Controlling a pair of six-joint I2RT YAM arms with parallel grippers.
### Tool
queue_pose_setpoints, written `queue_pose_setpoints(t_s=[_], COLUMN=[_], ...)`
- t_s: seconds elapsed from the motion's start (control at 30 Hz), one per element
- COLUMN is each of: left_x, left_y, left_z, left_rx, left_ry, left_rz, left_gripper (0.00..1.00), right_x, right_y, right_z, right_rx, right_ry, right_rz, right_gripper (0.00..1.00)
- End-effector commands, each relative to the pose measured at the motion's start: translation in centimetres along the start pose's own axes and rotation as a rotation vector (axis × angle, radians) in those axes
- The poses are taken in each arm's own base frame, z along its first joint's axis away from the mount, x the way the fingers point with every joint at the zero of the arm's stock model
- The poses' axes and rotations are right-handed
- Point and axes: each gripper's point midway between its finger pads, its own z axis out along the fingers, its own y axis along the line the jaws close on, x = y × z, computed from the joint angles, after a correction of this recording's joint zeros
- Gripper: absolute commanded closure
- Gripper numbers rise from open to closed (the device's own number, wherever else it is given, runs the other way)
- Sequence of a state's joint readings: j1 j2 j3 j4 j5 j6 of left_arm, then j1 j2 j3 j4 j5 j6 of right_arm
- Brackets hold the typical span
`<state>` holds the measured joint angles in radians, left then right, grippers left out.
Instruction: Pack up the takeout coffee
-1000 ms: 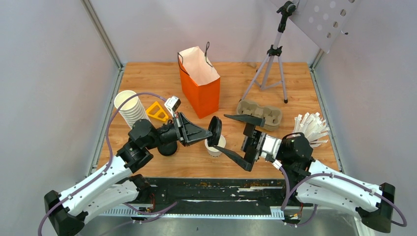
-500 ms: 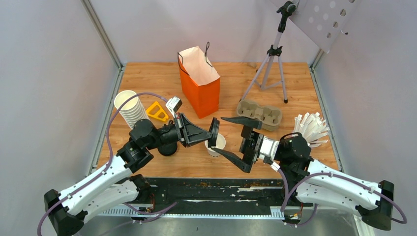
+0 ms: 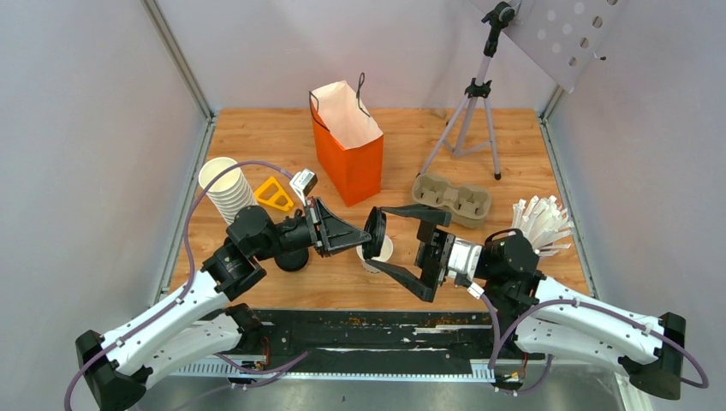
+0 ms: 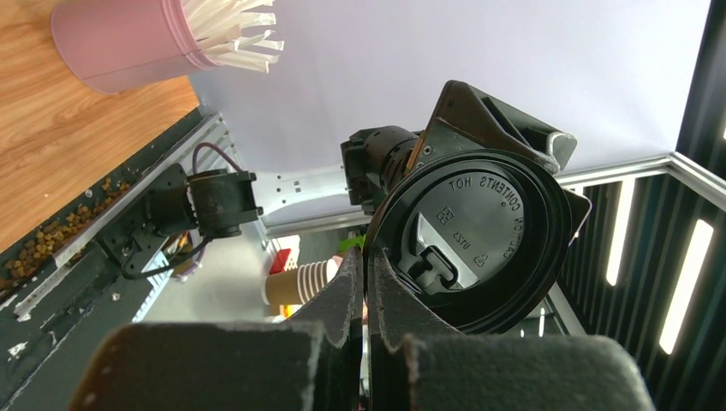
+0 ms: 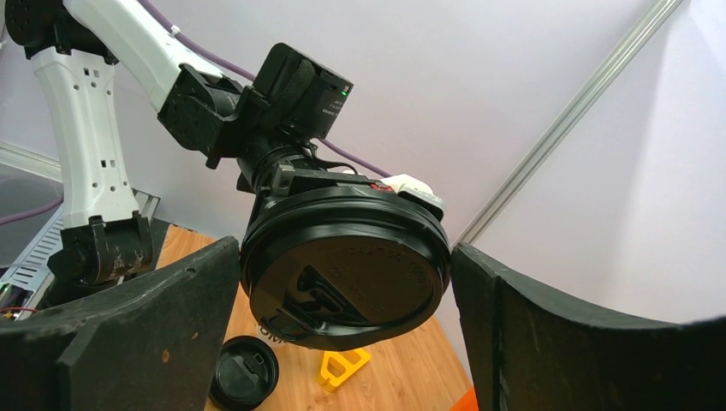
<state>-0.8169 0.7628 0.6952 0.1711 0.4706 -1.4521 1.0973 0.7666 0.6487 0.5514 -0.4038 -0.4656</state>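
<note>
Wooden counter (image 3: pixel 257 137) from above: the white cup (image 3: pixel 384 249) stands open near the orange bag (image 3: pixel 351 163). Left wrist: left jaws clamp a black lid (image 4: pixel 479 231) by its edge. Right wrist: right jaws wide apart around it. Probably a hand-over; next, close gently.

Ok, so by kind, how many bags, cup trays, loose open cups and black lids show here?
Orange bag: 1
Cardboard cup tray: 1
Loose open cup: 1
Black lid: 2, one in the left gripper, one on the table
Total: 5
</note>
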Motion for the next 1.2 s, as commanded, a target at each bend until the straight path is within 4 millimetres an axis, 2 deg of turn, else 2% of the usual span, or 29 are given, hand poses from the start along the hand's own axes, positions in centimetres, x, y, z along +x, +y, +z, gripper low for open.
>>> queue_pose_setpoints(t_s=[0.0, 0.27, 0.6, 0.77, 0.97, 1.1, 1.17], left_x=[0.2, 0.6, 0.6, 0.6, 0.5, 0.5, 0.4], left_y=[-3.3, -3.7, -3.3, -2.9, -2.9, -2.8, -2.7], left_z=[-0.3, -0.2, 0.0, 0.0, 0.1, 0.1, 0.1], left_rx=[0.079, 0.084, 0.062, 0.051, 0.047, 0.045, 0.04], left_ry=[0.024, 0.057, 0.062, 0.062, 0.057, 0.055, 0.049], left_rz=[0.059, 0.069, 0.073, 0.068, 0.066, 0.064, 0.064], left_gripper=[1.0, 1.0, 1.0, 1.0, 1.0, 1.0, 0.95], right_x=[-1.0, -0.5, -0.6, -0.9, -1.1, -1.1, -1.1], right_y=[0.2, 0.1, -0.3, -1.1, -1.2, -1.0, -1.0], right_z=[0.1, -1.0, -0.8, -1.0, -1.0, -1.0, -1.0], right_rx=[-0.036, -0.02, 0.004, 0.051, 0.052, 0.046, 0.046], right_ry=[-0.01, 0.031, 0.02, 0.009, 0.004, 0.0, 0.001], right_rz=[-0.019, -0.049, -0.057, -0.064, -0.065, -0.058, -0.053], right_gripper=[0.07, 0.02, 0.08, 0.15, 0.27, 0.31, 0.31])
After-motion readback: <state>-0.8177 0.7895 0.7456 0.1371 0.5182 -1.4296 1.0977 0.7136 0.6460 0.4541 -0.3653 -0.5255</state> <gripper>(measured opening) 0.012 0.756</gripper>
